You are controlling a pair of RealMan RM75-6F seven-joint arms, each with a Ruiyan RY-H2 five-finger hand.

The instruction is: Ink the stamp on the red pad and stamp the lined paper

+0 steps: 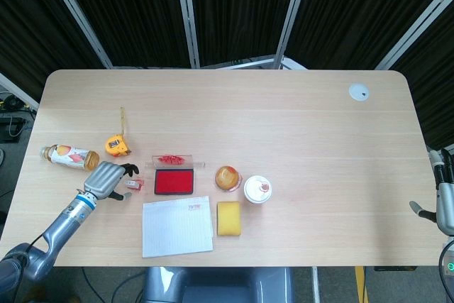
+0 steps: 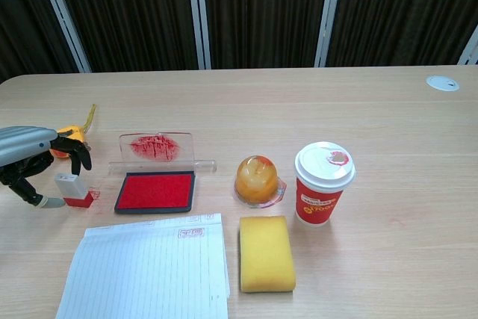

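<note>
Standing near the tabletop's left edge, the stamp (image 2: 72,189) sits just beside the red pad (image 2: 155,190); the left hand (image 2: 31,163), fingers spread, should withdraw without tipping it.

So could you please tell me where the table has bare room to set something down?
The table is bare across its whole right half, from the paper cup out to the right hand, and along the far strip. It is crowded front-left: left hand, stamp, red pad, lined paper, sponge, jelly cup.
</note>
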